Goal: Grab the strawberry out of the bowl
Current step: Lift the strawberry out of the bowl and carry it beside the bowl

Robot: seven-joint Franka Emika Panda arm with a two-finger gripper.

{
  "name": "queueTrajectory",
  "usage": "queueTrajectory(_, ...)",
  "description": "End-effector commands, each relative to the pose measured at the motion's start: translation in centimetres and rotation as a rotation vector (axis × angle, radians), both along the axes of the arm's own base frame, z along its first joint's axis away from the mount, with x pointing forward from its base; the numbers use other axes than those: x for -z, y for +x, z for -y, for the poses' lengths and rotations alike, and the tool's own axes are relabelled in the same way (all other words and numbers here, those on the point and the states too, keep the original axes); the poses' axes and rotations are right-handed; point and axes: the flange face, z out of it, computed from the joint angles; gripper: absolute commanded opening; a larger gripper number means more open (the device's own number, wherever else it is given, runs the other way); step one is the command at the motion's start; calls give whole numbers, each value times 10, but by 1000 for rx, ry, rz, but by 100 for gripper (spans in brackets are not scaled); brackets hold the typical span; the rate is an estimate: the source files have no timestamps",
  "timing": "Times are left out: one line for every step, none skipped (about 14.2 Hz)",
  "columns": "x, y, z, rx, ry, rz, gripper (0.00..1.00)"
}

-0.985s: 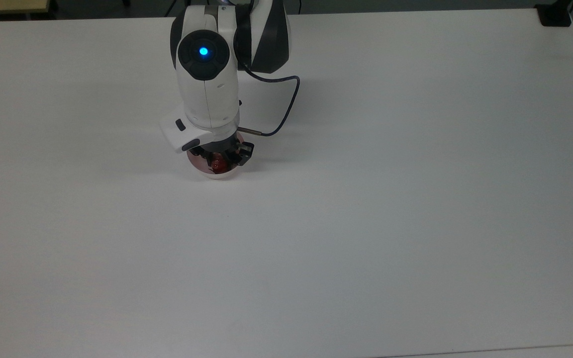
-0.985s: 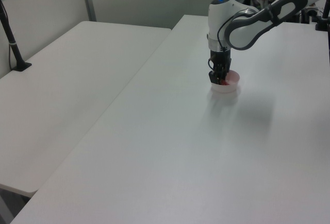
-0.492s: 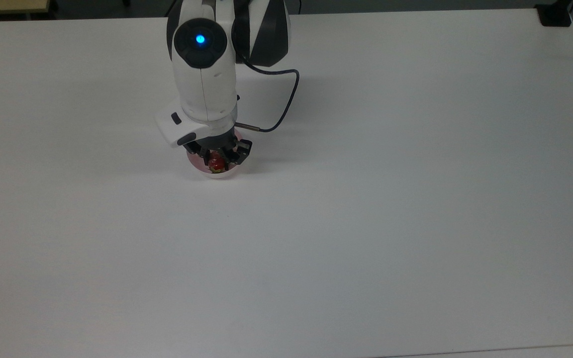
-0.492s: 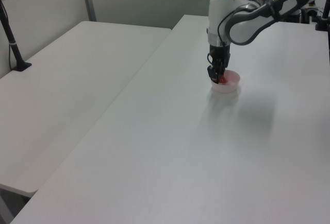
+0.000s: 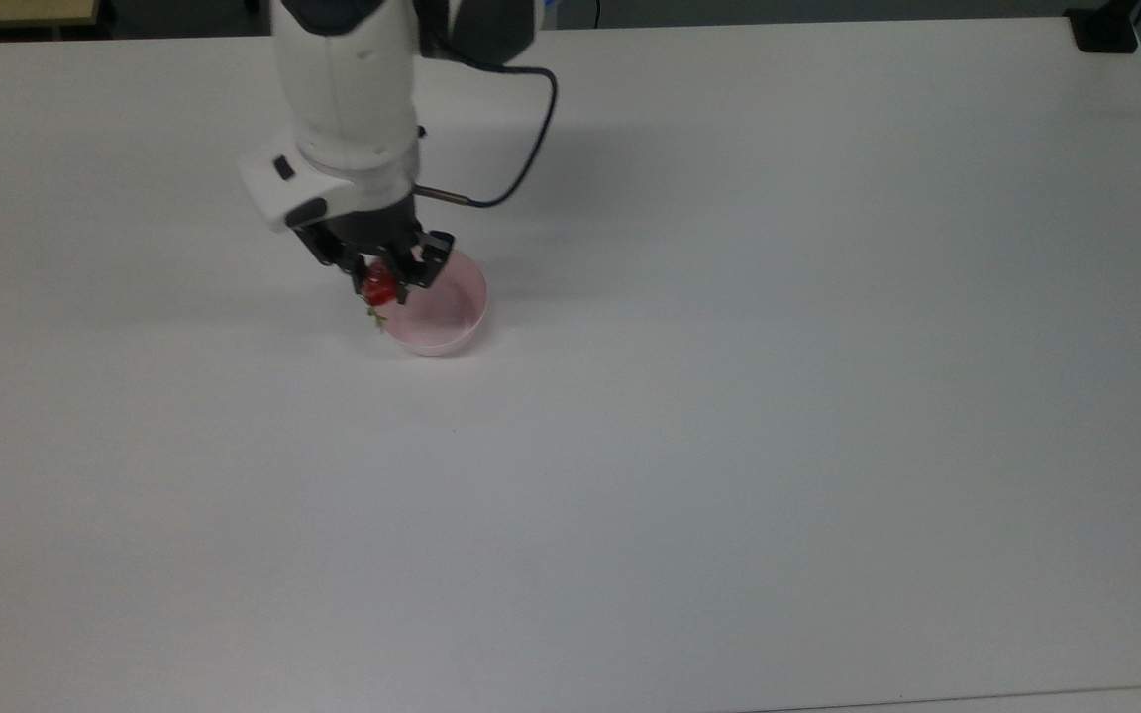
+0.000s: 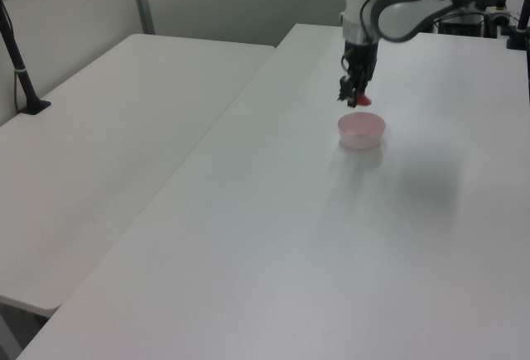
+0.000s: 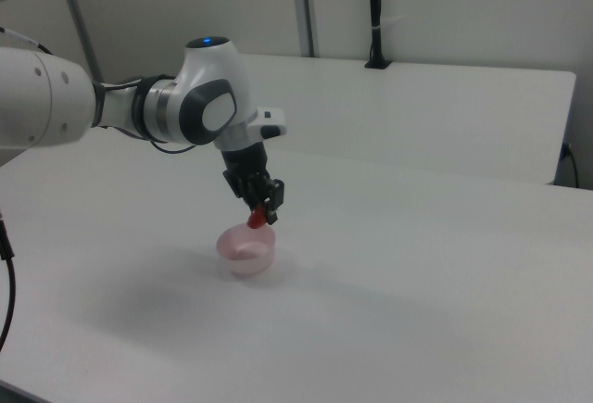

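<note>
My gripper (image 5: 379, 282) (image 6: 357, 97) (image 7: 260, 214) is shut on the strawberry (image 5: 378, 288) (image 6: 362, 100) (image 7: 257, 220), a small glossy red fruit with a green stem. It hangs in the air well above the pale pink bowl (image 5: 437, 315) (image 6: 362, 130) (image 7: 246, 251). The bowl stands on the white table with nothing inside it. In the top view the strawberry lies over the bowl's left rim.
The white table (image 5: 729, 396) stretches wide around the bowl. A dark cable (image 5: 516, 149) loops from the arm's wrist. A second white table (image 6: 99, 186) adjoins on the left view's left, with a black post (image 6: 21, 70) on it.
The gripper, which was down inside the bowl around the strawberry, has risen with the strawberry held in it and shifted toward the top view's left. The bowl stayed put.
</note>
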Motion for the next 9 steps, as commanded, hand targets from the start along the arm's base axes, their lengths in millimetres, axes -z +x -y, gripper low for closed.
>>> queueTrajectory(-14, -21, 70, -103, -24, -30, 38)
queueTrajectory(-8, -26, 103, -135, -31, -43, 38)
queueTrajectory(-4, -29, 120, -155, -36, -49, 38)
queueTrajectory(4, -32, 146, -167, -43, -60, 38)
queueTrajectory(12, -35, 160, -169, -46, -68, 38)
queueTrajectory(22, -34, 169, -169, -50, -64, 38)
queueTrajectory(41, -31, 180, -157, -57, -53, 38)
queueTrajectory(55, -30, 186, -151, -60, -48, 38)
queueTrajectory(68, -27, 187, -150, -61, -44, 38)
